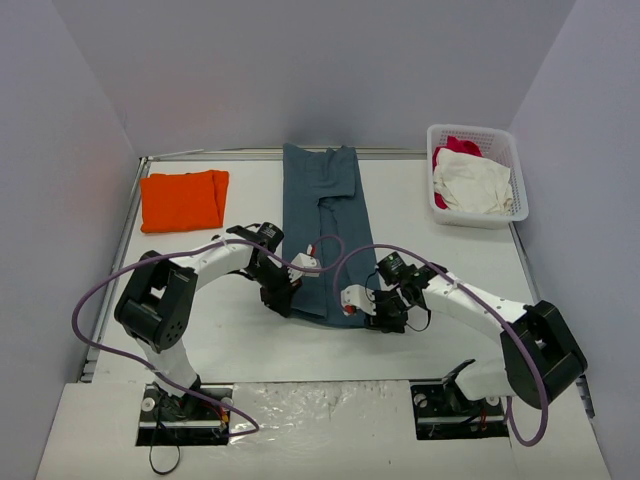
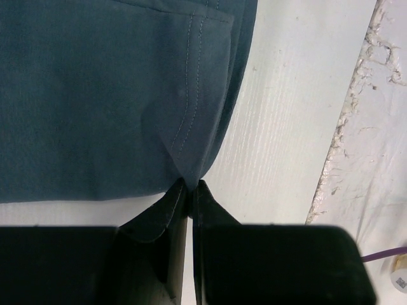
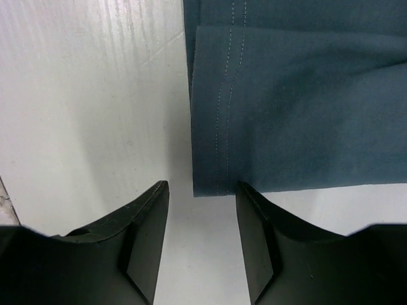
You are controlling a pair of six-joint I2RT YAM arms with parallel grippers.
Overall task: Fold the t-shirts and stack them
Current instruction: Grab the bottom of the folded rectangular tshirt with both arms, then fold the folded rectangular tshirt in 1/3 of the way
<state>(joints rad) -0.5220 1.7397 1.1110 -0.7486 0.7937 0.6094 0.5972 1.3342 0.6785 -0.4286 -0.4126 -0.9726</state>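
Note:
The slate-blue t-shirt (image 1: 325, 225) lies folded into a long strip down the middle of the table. The orange t-shirt (image 1: 183, 199) lies folded at the far left. My left gripper (image 1: 284, 297) is shut on the blue shirt's near left corner; in the left wrist view the cloth (image 2: 114, 95) is pinched between the fingertips (image 2: 189, 185). My right gripper (image 1: 384, 315) is open at the shirt's near right corner; in the right wrist view the corner (image 3: 216, 181) sits just ahead of the gap between the fingers (image 3: 202, 190), not gripped.
A white basket (image 1: 478, 214) at the far right holds a white garment (image 1: 472, 182) and a red-pink garment (image 1: 455, 147). The table's raised rim (image 1: 125, 225) runs along the left, back and right sides. Purple cables loop over both arms.

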